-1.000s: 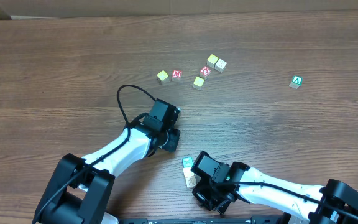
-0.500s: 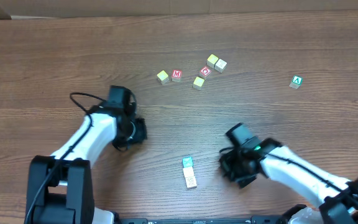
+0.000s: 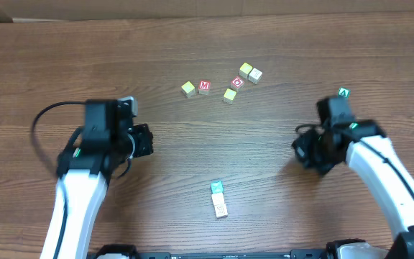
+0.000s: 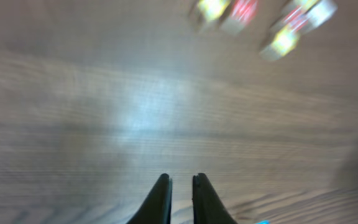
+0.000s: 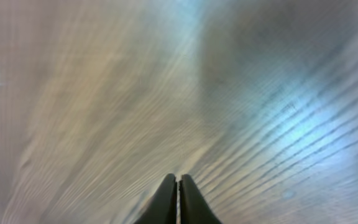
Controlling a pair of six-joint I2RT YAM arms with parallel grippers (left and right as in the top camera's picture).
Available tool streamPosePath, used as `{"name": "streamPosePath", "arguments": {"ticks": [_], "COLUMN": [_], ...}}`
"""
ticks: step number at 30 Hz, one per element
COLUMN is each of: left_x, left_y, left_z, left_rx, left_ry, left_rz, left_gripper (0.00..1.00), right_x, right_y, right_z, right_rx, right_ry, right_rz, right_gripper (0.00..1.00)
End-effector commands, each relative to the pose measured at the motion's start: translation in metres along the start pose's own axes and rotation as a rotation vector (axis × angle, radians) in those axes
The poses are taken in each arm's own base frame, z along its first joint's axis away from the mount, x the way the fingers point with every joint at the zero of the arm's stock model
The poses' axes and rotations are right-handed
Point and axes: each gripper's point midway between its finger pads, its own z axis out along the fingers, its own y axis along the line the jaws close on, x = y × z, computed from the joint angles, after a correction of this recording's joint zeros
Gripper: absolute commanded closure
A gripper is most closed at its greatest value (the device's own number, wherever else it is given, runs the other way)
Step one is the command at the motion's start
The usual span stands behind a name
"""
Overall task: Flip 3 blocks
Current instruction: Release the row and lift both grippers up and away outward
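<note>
Brown wood-grain table point(image 3: 63, 57) lies bare under both arms, and neither holds a block. The left gripper point(image 4: 180, 180) shows its two dark fingers almost touching, a sliver of gap with nothing in it. The right gripper point(image 5: 178, 179) is pinched fully together, also empty. Both hang wide to their own sides, I'd guess to leave the middle clear.

A small teal-topped wooden cube point(image 3: 217, 188) and two white wooden cubes point(image 3: 221, 208) lie touching, end to end, near the front between the arms (perhaps a trio already turned). The green "A" cube point(image 3: 343, 93) sits just beside the right arm. The yellow and cream cubes point(image 3: 229, 95) cluster at the back among two red lettered cubes point(image 3: 204, 86).
</note>
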Motion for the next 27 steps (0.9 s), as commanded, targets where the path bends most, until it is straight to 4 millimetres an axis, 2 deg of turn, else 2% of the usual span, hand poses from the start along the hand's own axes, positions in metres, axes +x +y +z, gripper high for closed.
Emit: {"name": "streamPosePath", "arguments": {"ticks": [1, 2, 3, 5, 8, 11, 14, 17, 20, 23, 24, 25, 26, 27], "left_x": [-0.015, -0.015, -0.01, 0.002, 0.026, 0.052, 0.075, 0.095, 0.1, 0.098, 0.097, 0.096, 0.094, 0.093], "left_y": [-0.012, -0.014, -0.015, -0.011, -0.003, -0.003, -0.001, -0.001, -0.005, -0.003, -0.001, 0.002, 0.003, 0.007], "left_z": [-0.054, -0.07, -0.1, -0.13, -0.166, -0.191, -0.205, -0.205, -0.205, -0.206, -0.206, -0.206, -0.206, -0.207], "left_rx": [0.014, 0.013, -0.004, -0.043, -0.091, -0.085, -0.084, -0.074, -0.042, -0.06, -0.073, -0.084, -0.095, -0.114], "left_ry": [-0.185, -0.23, -0.304, -0.366, -0.421, -0.444, -0.441, -0.401, -0.392, -0.4, -0.405, -0.408, -0.413, -0.417], "left_rz": [0.093, 0.121, 0.163, 0.175, 0.175, 0.194, 0.197, 0.246, 0.256, 0.252, 0.248, 0.24, 0.238, 0.234], "left_gripper": [0.88, 0.87, 0.87, 0.85, 0.79, 0.73, 0.66, 0.64, 0.64, 0.52, 0.35, 0.0, 0.0, 0.0], "right_x": [-0.02, -0.023, -0.029, -0.031, -0.026, -0.018, -0.009, 0.001, 0.013, 0.026, 0.03, 0.033, 0.036, 0.037], "right_y": [0.041, 0.048, 0.057, 0.062, 0.066, 0.066, 0.061, 0.053, 0.045, 0.035, 0.031, 0.028, 0.025, 0.022], "right_z": [-0.058, -0.076, -0.108, -0.142, -0.182, -0.212, -0.235, -0.255, -0.277, -0.3, -0.306, -0.31, -0.314, -0.316], "right_rx": [-0.092, -0.098, -0.102, -0.106, -0.14, -0.196, -0.24, -0.272, -0.304, -0.353, -0.366, -0.379, -0.388, -0.388], "right_ry": [-0.127, -0.16, -0.225, -0.289, -0.357, -0.423, -0.491, -0.554, -0.634, -0.713, -0.729, -0.744, -0.757, -0.766], "right_rz": [-0.249, -0.276, -0.316, -0.351, -0.423, -0.477, -0.523, -0.59, -0.685, -0.724, -0.725, -0.725, -0.726, -0.724], "right_gripper": [0.9, 0.9, 0.9, 0.9, 0.89, 0.85, 0.84, 0.84, 0.84, 0.84, 0.83, 0.77, 0.41, 0.0]}}
